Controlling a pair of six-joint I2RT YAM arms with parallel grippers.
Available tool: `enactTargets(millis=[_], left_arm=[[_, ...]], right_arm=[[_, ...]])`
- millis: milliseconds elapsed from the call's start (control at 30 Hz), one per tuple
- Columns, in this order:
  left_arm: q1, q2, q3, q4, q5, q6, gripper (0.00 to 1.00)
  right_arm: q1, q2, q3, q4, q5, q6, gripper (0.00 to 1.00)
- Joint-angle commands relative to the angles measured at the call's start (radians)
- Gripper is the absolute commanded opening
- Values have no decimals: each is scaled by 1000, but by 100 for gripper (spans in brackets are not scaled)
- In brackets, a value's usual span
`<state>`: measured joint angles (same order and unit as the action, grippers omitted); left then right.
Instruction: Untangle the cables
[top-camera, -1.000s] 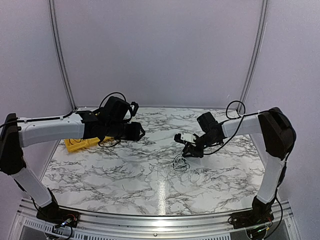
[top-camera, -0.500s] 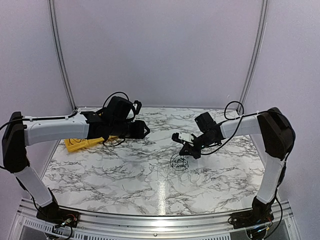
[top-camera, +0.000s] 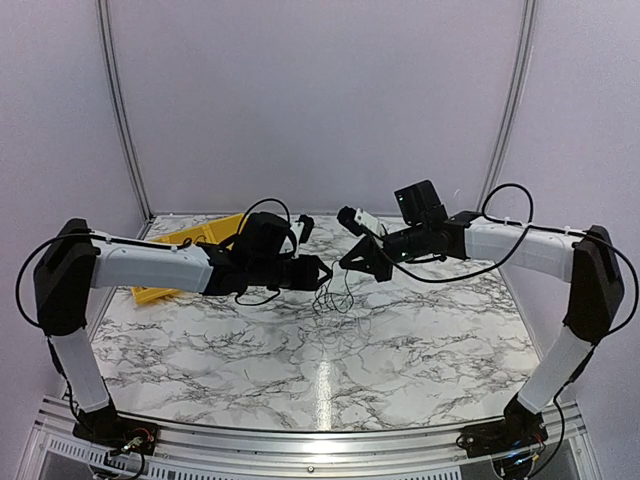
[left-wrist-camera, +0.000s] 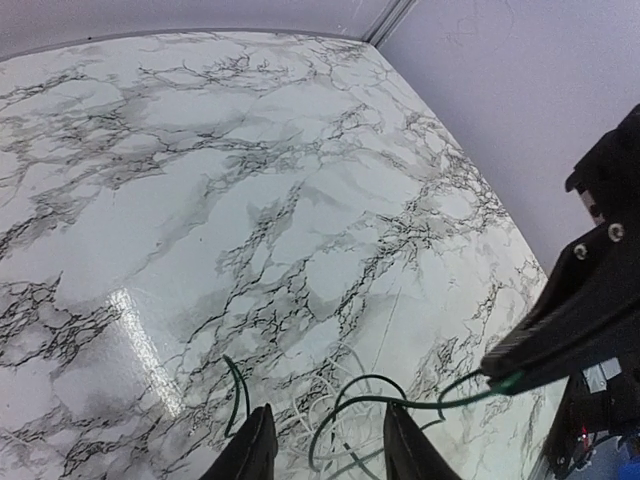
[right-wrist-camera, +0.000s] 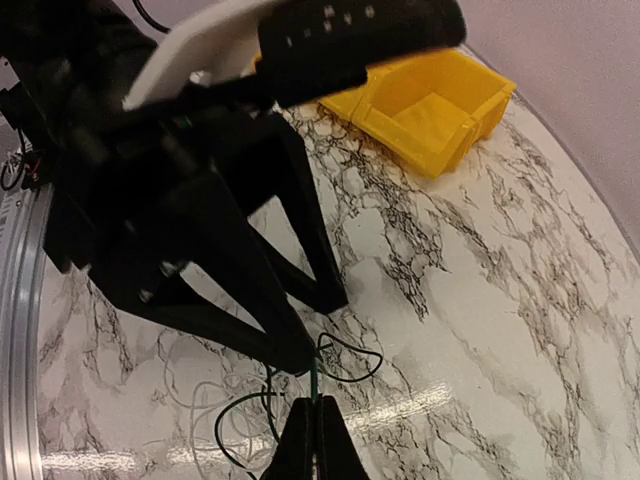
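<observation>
The cables (top-camera: 335, 296) are a small loose tangle of thin wires hanging between my two arms. A green wire (right-wrist-camera: 313, 382) runs up out of my right pincer (right-wrist-camera: 315, 412), nipped at its tip. A black loop (right-wrist-camera: 352, 362) curls beside it. Pale strands (left-wrist-camera: 318, 398) sag lower, seemingly resting on the table (top-camera: 200, 340).

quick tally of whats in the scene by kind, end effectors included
end effectors: 2 (left end effector, right end effector)
yellow bin: 1
cable tangle: 1 (strands too thin to count)
total: 4
</observation>
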<state>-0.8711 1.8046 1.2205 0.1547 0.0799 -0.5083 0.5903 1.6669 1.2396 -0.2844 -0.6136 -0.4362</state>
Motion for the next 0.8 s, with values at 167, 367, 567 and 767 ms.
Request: enactTargets(millis=[167, 367, 567, 767], left_arm=[[-3, 226, 129, 176, 18, -47, 26], [-3, 368, 161, 288, 99, -131, 21], [-4, 400, 126, 297, 116, -137, 11], [-3, 414, 86, 299, 130, -144, 4]], right_arm=[[8, -45, 124, -93, -59, 154, 0], [8, -86, 212, -108, -94, 242, 0], [7, -76, 453, -108, -115, 327, 0], [-3, 12, 830, -184, -97, 327, 0]])
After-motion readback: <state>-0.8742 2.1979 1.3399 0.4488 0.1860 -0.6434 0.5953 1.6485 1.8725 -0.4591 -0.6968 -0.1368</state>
